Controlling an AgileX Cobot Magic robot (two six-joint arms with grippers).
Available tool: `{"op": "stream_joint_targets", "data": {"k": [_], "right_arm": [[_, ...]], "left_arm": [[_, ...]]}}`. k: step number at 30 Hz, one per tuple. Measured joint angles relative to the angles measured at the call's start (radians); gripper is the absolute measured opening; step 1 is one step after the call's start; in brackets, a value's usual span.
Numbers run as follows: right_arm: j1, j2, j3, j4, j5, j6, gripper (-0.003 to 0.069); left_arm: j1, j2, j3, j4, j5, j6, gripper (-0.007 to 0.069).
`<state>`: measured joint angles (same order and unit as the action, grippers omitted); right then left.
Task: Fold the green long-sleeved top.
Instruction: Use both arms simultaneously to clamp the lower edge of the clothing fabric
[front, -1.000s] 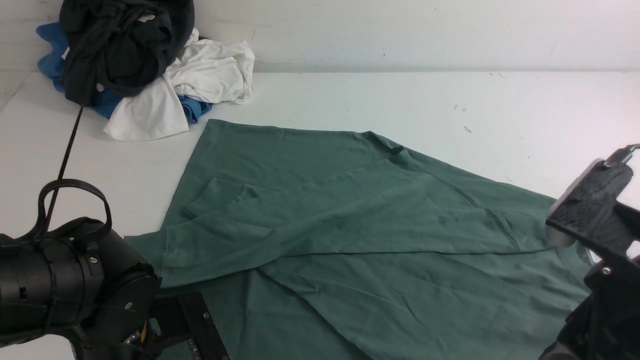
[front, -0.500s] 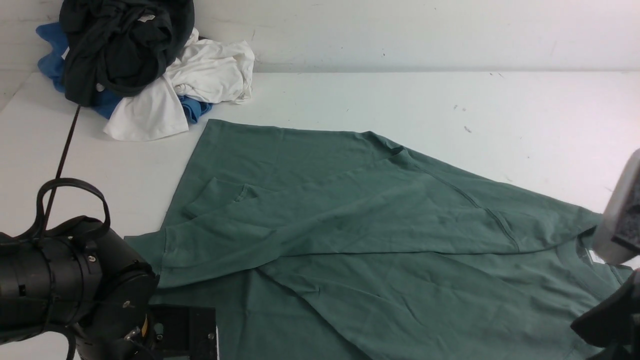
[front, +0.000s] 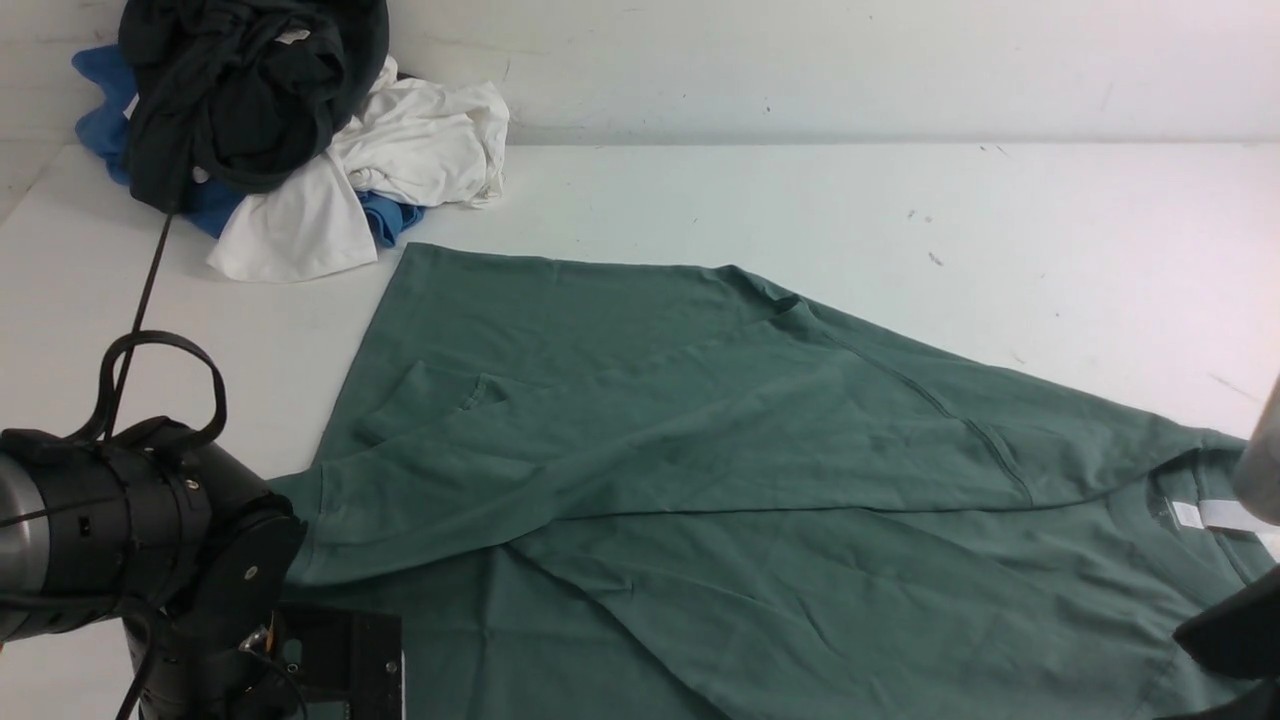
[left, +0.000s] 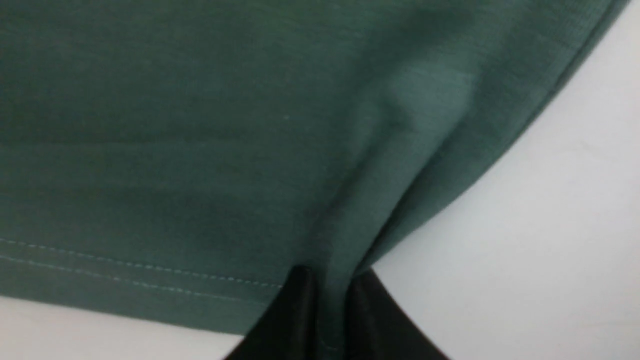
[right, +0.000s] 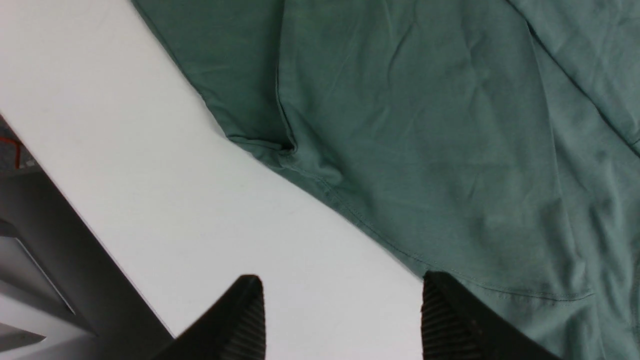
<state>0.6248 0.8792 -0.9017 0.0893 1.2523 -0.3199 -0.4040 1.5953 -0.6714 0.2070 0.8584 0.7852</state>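
- Your green top (front: 760, 470) lies spread over the near half of the counter (front: 800, 190), with one sleeve crossed over the body and the collar toward the right edge.
- Your left fingers (left: 295, 310) are clenched on its hem by the near left corner.
- Your right fingers (right: 245, 310) hang released by the near right edge. My advice is to pinch cloth there, then lift both sides evenly.

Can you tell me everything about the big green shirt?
The green shirt is a big, soft-looking top, dull sage green, lying mostly flat with light wrinkles on the white table. One long sleeve is folded across its body. A white tag shows at the neck. The left tool pinches its stitched edge; the open right tool hovers by another edge.
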Motion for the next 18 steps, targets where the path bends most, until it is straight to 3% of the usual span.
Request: {"op": "stream_joint_targets", "data": {"k": [8, 18], "right_arm": [[0.000, 0.045, 0.004, -0.068, 0.000, -0.031, 0.0401], [-0.040, 0.306, 0.152, -0.176, -0.083, -0.029, 0.0401]], "left_arm": [[0.002, -0.054, -0.001, -0.040, 0.029, -0.007, 0.0006], [0.003, -0.068, -0.001, -0.069, -0.002, -0.008, 0.0006]]}}
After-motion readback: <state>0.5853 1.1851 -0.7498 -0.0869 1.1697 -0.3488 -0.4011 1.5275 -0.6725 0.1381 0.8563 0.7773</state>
